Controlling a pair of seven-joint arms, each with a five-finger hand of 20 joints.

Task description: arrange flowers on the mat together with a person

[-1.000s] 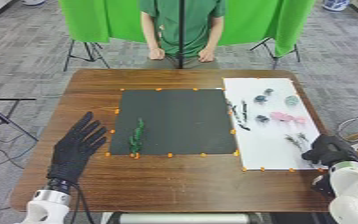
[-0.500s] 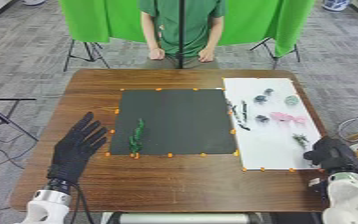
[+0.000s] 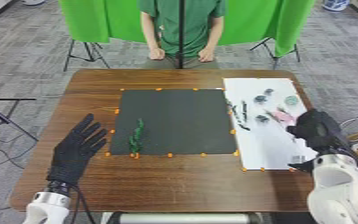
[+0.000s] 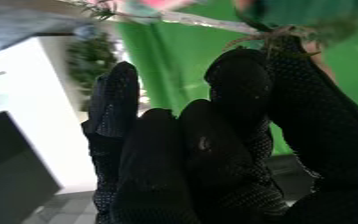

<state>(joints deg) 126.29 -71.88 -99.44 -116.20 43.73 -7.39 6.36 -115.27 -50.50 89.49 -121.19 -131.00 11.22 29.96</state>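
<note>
In the head view, my right hand (image 3: 316, 125) is over the right edge of the white mat (image 3: 269, 137), beside the pink flower (image 3: 283, 117). In the right wrist view, the thumb and a finger of my right hand (image 4: 233, 100) pinch a green leafy sprig. My left hand (image 3: 78, 145) hovers open above the table, left of the dark mat (image 3: 180, 122). A green sprig (image 3: 137, 136) lies on the dark mat's left part.
Dark slender sprigs (image 3: 238, 114), small bluish flowers (image 3: 262, 119) and a pale green round piece (image 3: 291, 100) lie on the white mat. Orange clips (image 3: 169, 155) line the mats' edges. A person (image 3: 182, 30) is at the far side of the brown table (image 3: 175, 185).
My right hand has moved forward along the white mat, from its near right corner to beside the pink flower. The pink flower lies as it did before. My left hand has stayed in place.
</note>
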